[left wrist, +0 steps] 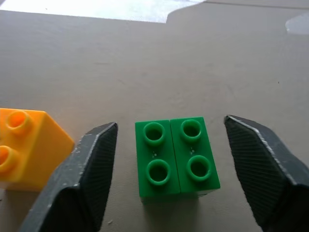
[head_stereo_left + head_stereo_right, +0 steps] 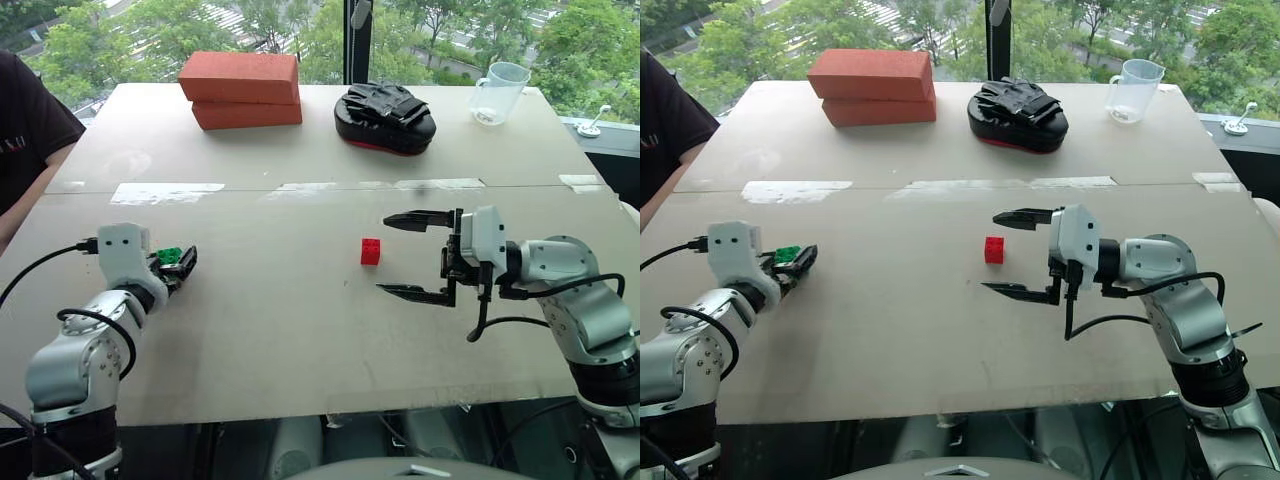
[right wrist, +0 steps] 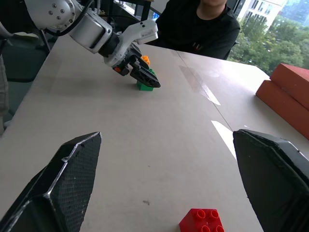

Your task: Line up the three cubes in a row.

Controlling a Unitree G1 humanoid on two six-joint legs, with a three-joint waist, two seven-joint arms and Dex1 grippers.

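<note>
Lining up barely started: left pincer (image 1: 169, 159) straddles green cube (image 1: 176, 157) beside yellow cube (image 1: 26, 150), not gripping; red cube (image 2: 371, 251) mid-table, right pincer (image 2: 415, 256) open

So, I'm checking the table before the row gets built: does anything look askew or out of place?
Nothing looks damaged or spilled. The cubes just aren't in a row: the red cube sits alone mid-table, far from the green cube and yellow cube, which sit side by side at the left gripper, whose fingers flank the green one without touching.
</note>
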